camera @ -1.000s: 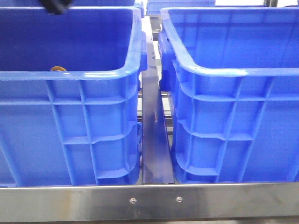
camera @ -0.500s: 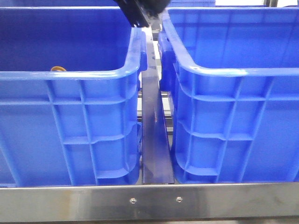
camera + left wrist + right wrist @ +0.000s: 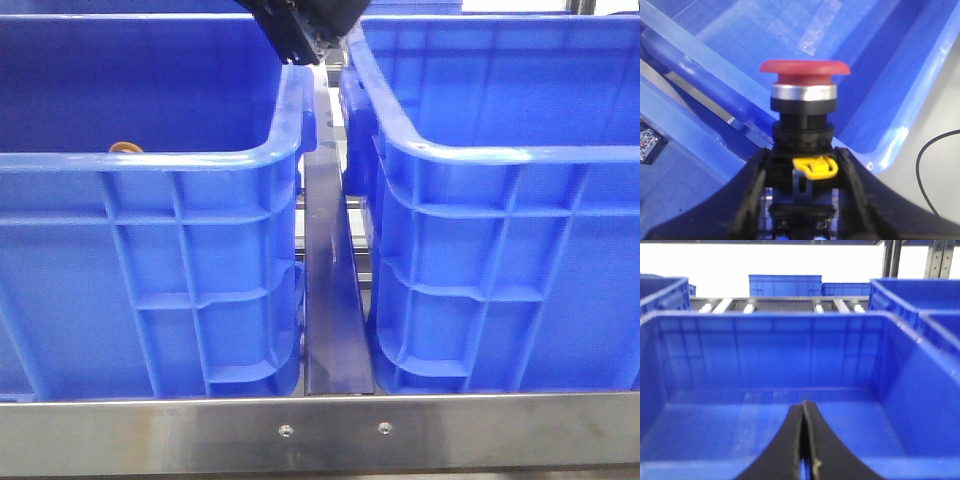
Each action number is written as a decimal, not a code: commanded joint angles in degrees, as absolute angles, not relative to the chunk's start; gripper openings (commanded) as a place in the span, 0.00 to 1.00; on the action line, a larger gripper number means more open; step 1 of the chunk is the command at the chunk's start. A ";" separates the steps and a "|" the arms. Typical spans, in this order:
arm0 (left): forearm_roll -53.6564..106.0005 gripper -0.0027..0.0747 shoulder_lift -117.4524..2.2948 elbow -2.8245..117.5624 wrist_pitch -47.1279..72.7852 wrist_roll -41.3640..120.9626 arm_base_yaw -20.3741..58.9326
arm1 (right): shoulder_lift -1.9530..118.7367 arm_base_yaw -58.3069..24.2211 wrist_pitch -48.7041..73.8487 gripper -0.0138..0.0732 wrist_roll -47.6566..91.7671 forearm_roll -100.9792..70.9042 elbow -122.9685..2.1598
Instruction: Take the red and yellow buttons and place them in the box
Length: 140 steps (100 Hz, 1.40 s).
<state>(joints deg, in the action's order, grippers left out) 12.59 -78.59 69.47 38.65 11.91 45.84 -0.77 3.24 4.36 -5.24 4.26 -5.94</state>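
Up above the gap between the two blue crates, the left gripper (image 3: 300, 30) hangs at the top of the front view, dark and partly cut off. Its wrist camera shows the fingers (image 3: 752, 195) clamped on the dark body of the red button (image 3: 804, 75), cap up, silver collar just beneath, a small yellow clip (image 3: 814, 167) lower on the body. The box (image 3: 500, 155), with the pale scuff on its inside, sits to the right; the other crate (image 3: 150, 165) to the left has something orange (image 3: 124, 148) peeking over its front rim. The right gripper (image 3: 804, 440) has its jaws pressed together, empty, facing a blue crate interior.
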 commanded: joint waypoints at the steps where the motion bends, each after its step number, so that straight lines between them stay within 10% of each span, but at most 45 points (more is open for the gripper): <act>1: 13.76 0.02 -76.91 71.11 35.24 12.11 46.38 | 0.83 3.44 4.99 0.04 -5.51 4.94 -11.90; 77: 13.76 0.02 -76.91 71.11 35.24 12.11 46.38 | 43.81 3.44 28.66 0.06 -5.51 4.01 -43.54; 89: 13.76 0.02 -76.91 71.11 35.24 12.11 46.38 | 50.02 3.44 34.13 0.20 -5.51 0.96 -48.16; 115: 13.76 0.02 -77.54 71.11 35.24 12.11 46.38 | 57.63 3.44 39.86 0.87 -5.51 -7.65 -54.70; 140: 13.76 0.02 -77.67 71.11 35.24 12.11 46.38 | 58.82 3.24 41.03 0.83 -2.58 -27.64 -56.00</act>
<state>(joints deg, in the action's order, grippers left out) 12.59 -79.54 69.47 38.65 11.91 45.84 59.45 3.24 43.20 -5.15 -17.46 -53.74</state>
